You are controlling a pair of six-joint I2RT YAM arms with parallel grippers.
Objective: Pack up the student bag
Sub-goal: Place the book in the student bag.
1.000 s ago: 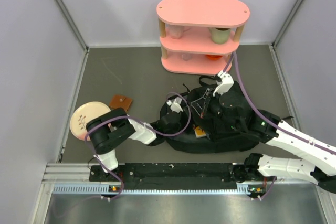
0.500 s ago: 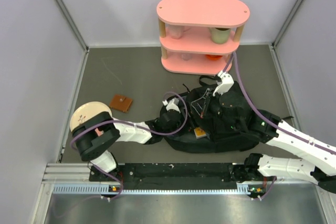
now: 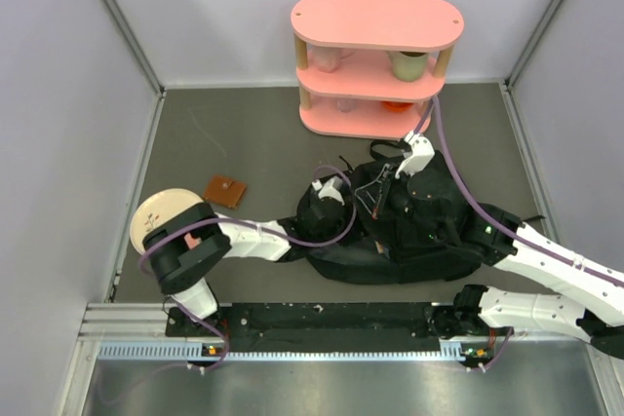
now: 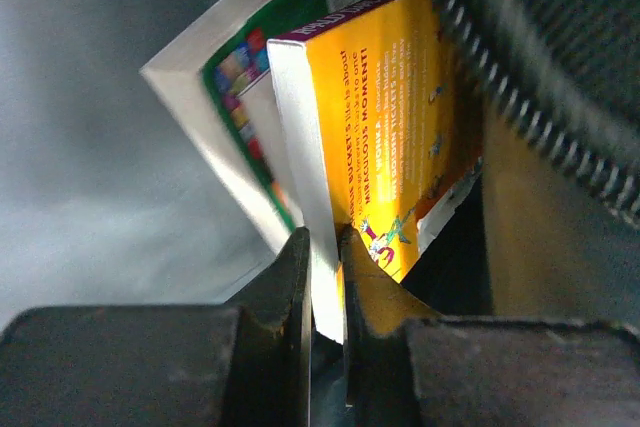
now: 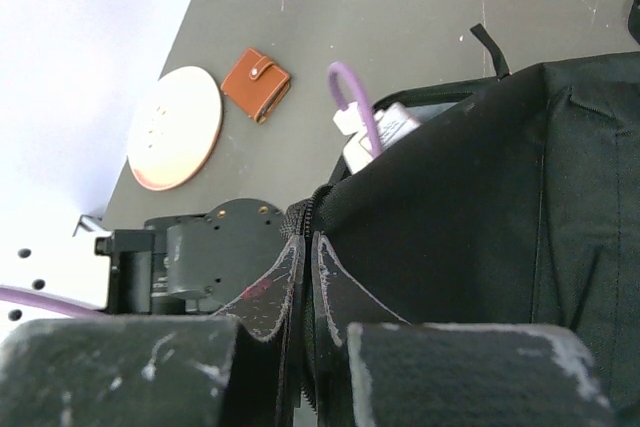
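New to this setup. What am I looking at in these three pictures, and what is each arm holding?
Two robot arms work at a grey table. One picture is taken from overhead; the other two come from a camera on each wrist. The right gripper pinches the zipper edge of the student bag, a black backpack. The left gripper, at the bag's opening, is shut on a yellow book. Also on the table: a pink shelf, a brown wallet and a pale plate.
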